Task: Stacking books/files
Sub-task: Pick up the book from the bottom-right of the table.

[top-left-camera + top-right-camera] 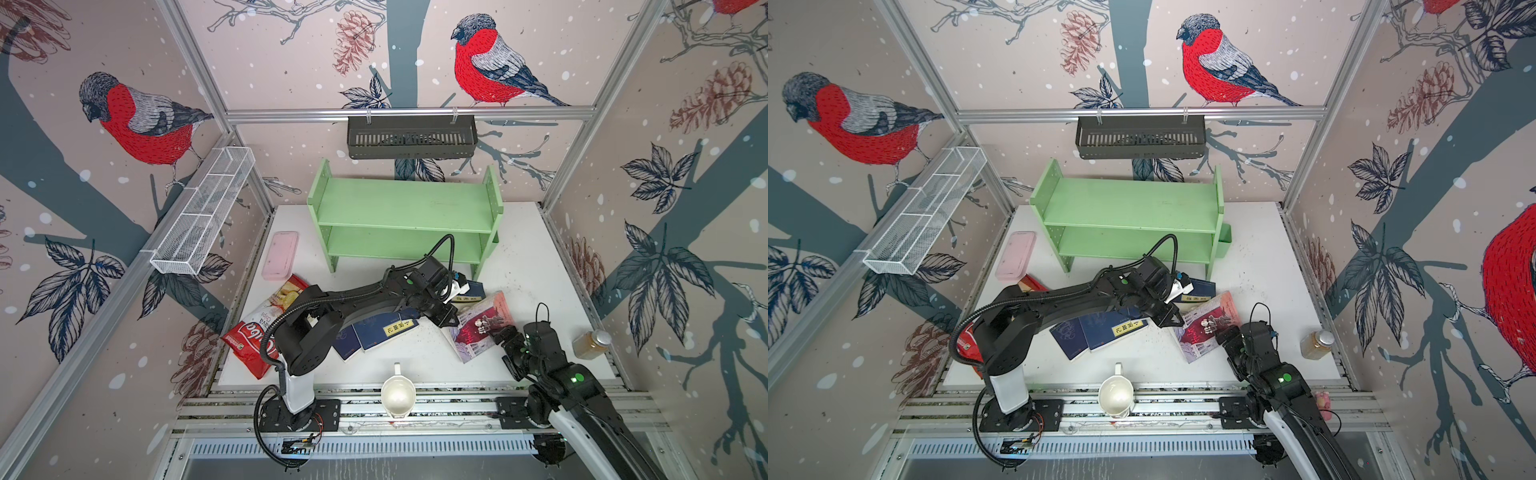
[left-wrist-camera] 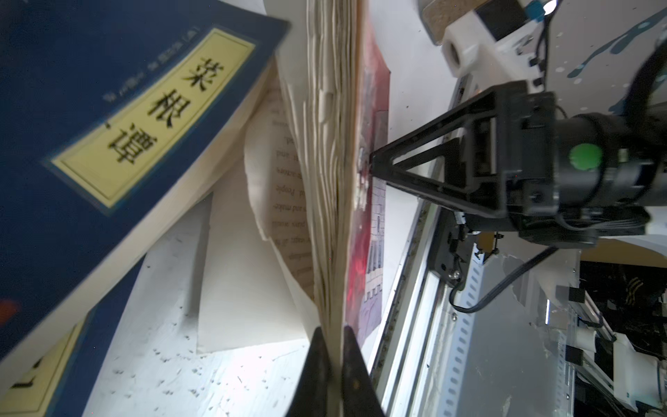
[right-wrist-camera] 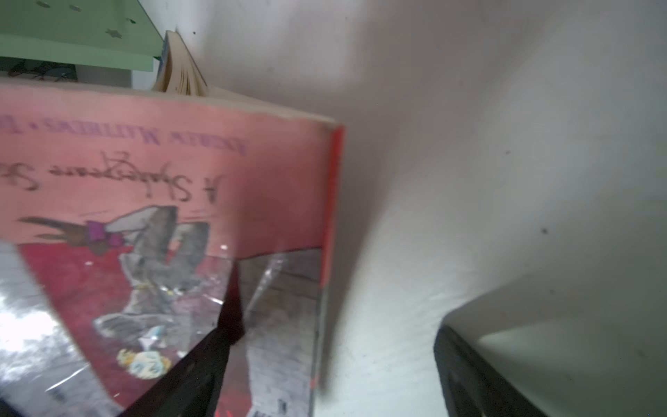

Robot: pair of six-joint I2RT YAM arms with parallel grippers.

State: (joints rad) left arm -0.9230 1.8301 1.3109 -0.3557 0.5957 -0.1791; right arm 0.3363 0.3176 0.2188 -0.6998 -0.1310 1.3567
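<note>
Stacking has barely begun. The left hand [image 1: 451,322] clenches the tilted pink-and-red illustrated paperback [image 1: 482,328] in front of the green wooden shelf [image 1: 405,208], and the right hand [image 1: 503,332] gapes, released. Thin navy-blue paperbacks [image 1: 382,332] lie loosely overlapped before that shelf.

In the left wrist view we read 菜根谭 in black on the yellow label of a navy book [image 2: 119,151]. In a top view a second navy book [image 1: 382,333] bears a yellow label that seems to say 小窗幽记. Upside down on the pink book [image 3: 162,187] we read "A Shakespeare" in script and "ANDREW MATTHEWS" in purple. The red crisp bag [image 1: 249,340] shows "Chips"; its white brand script is unclear.
</note>
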